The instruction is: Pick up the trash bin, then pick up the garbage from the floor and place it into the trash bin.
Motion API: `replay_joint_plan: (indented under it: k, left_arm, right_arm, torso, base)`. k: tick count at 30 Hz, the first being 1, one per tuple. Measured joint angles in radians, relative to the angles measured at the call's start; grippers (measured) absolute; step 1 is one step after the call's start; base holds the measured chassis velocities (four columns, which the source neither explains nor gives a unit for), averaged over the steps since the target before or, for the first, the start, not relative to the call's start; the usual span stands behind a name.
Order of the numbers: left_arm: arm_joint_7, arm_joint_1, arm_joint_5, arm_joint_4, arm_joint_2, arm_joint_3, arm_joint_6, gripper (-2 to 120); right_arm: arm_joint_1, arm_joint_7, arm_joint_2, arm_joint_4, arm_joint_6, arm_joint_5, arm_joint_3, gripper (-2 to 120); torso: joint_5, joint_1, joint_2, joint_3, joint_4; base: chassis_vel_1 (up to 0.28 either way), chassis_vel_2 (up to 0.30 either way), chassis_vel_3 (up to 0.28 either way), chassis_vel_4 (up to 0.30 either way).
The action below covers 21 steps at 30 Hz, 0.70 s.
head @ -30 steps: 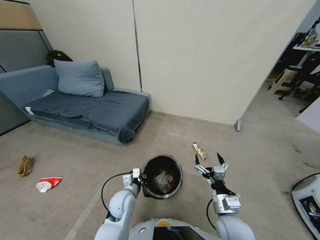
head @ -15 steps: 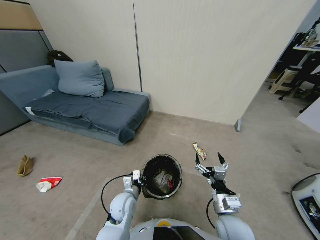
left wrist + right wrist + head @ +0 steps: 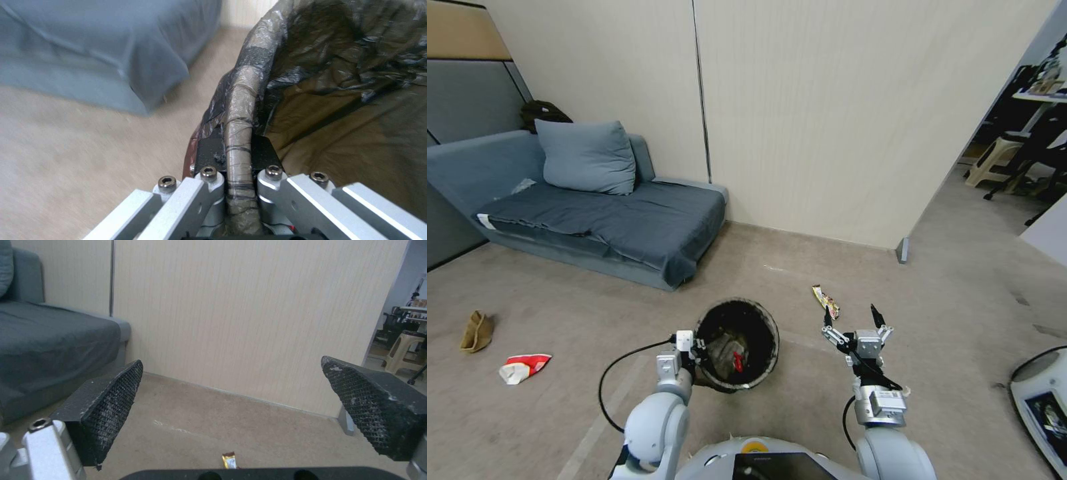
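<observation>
The left gripper [image 3: 695, 348] is closed on the rim of the trash bin [image 3: 768, 325], and it holds the bin off the floor in front of the robot. In the left wrist view its two fingers [image 3: 209, 156] press the rolled edge of the black bag liner [image 3: 338, 66] from both sides. The bin hangs just to the right of this gripper, with its mouth turned up toward the head camera. Inside the bin lie a crumpled pale piece and a small red piece [image 3: 737, 365].

The right gripper [image 3: 854, 319] is held above the floor, to the right of the bin and apart from it. Its jaws are spread wide and hold nothing; the wrist view shows the two black pads [image 3: 111, 406] far from each other.

A yellow snack wrapper [image 3: 826, 301] lies on the carpet just beyond the right gripper. Far to the left of the left gripper lie a red-and-white wrapper [image 3: 524, 367] and a brown paper piece [image 3: 476, 331]. Behind the left gripper stands a blue-grey sofa [image 3: 594, 220].
</observation>
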<state>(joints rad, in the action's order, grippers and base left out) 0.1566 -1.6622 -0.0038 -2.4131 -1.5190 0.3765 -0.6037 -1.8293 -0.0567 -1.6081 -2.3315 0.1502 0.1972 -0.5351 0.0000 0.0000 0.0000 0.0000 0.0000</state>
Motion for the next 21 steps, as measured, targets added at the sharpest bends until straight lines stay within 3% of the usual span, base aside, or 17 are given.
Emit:
replay_joint_plan:
  k: [8,11,21]
  left_arm:
    - [0.01,-0.027,0.035,-0.03,0.005,-0.005,0.042,1]
    - [0.024,-0.031,0.048,-0.013,0.002,-0.017,0.098,1]
    - [0.027,-0.036,0.063,-0.01,-0.002,-0.033,0.114,1]
  right_arm:
    - [-0.002,0.009,0.0,0.003,0.013,0.0,-0.003,100]
    - [-0.003,0.015,0.0,0.002,0.014,-0.005,-0.005,100]
    - [-0.001,0.02,0.0,0.003,0.014,-0.014,-0.007,100]
  torso:
    - [0.0,0.0,0.0,0.0,0.0]
    - [-0.0001,0.0,0.0,0.0,-0.0001]
    - [0.0001,0.0,0.0,0.0,-0.0001]
  base:
    - [0.0,0.0,0.0,0.0]
    - [0.0,0.0,0.0,0.0]
    - [0.0,0.0,0.0,0.0]
